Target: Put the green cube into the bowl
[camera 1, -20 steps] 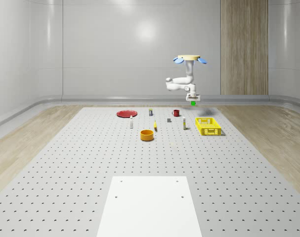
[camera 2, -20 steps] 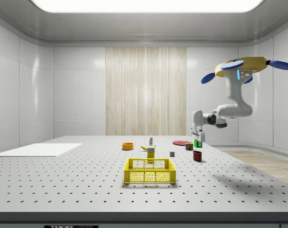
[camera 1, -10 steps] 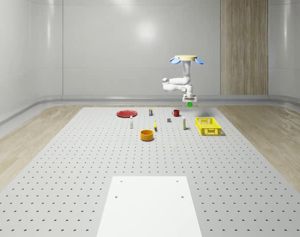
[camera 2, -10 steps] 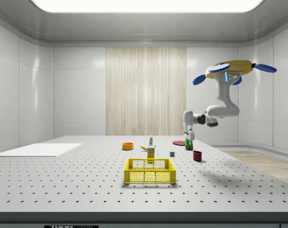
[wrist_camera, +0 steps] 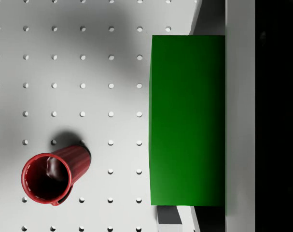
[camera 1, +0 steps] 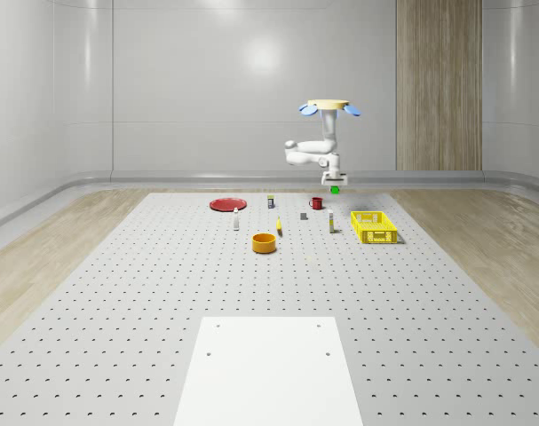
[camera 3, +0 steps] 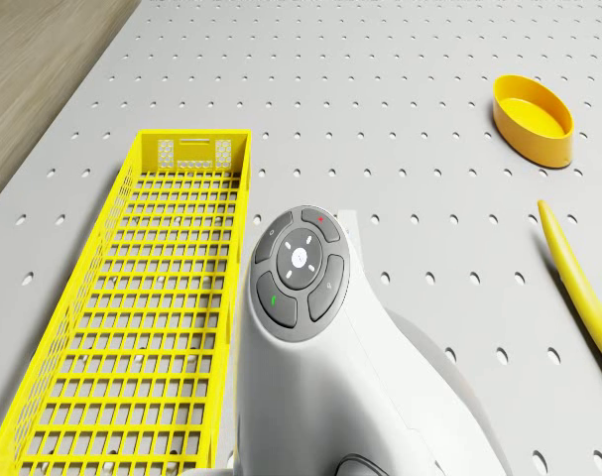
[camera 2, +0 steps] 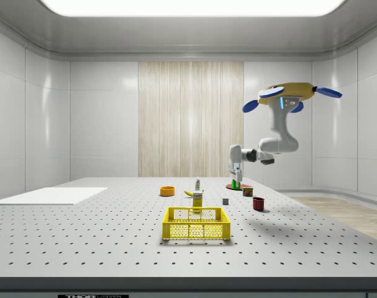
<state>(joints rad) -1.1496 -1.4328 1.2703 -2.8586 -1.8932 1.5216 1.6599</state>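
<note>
Green cube (wrist_camera: 187, 121) clamped in end effector (camera 1: 335, 185) (seemingly airborne).

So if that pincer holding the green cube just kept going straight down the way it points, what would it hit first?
Probably bare table: the pincer points down at the grey perforated tabletop, with the small green cube gripped. The dark red ribbed cup stands off to one side, likely missed.
</note>
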